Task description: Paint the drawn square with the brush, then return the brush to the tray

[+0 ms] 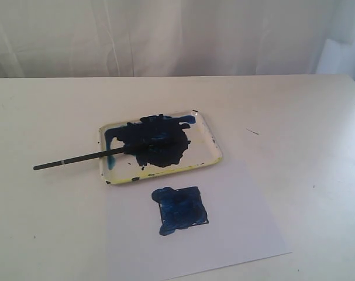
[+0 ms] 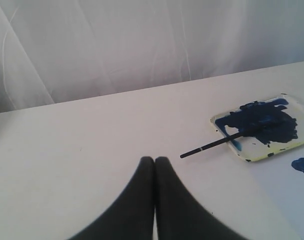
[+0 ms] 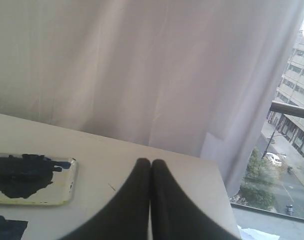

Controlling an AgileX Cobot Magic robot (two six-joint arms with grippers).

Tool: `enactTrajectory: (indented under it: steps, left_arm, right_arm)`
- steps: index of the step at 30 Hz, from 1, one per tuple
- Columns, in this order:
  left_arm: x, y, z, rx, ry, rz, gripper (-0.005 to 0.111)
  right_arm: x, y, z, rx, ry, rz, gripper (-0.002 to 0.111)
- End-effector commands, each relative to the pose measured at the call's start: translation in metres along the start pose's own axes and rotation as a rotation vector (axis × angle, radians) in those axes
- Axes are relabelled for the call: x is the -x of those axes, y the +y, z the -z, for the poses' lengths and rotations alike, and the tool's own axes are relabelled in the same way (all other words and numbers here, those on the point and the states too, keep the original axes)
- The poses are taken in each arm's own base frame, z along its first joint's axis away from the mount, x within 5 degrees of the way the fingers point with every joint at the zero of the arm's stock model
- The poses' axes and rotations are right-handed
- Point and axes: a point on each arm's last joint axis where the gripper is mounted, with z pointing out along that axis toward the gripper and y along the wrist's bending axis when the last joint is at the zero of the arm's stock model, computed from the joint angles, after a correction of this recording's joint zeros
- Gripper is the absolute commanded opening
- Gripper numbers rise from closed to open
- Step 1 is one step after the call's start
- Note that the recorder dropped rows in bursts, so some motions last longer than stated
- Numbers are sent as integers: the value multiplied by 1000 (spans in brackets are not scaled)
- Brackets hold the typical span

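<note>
Resting on a white table (image 1: 37, 234), the tray (image 1: 204, 146) faces pale curtains (image 1: 165, 35).

Brush (image 1: 83, 158): bristle tip lost in dark blot (image 1: 159, 145), frame centre. Paper sheet (image 1: 235, 234): cropped at lower edge. Drawn square (image 2: 303, 166): edge-cut in left wrist view.

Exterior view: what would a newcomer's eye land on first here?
First, the dark-blue paint blot in the tray mid-table. Nearer the camera, the drawn square on the paper sheet is painted blue. The brush lies bristles in the tray, handle out over its left rim.
</note>
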Motion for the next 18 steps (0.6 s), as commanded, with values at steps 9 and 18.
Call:
enactTrajectory:
  steps: [9, 18]
  left_arm:
    - [-45, -1, -97, -3, 16, 90, 0]
    - [-108, -6, -164, 27, -77, 122, 0]
  right_arm:
    - [-54, -1, -74, -35, -52, -27, 0]
    - [-110, 1, -113, -76, -129, -47, 0]
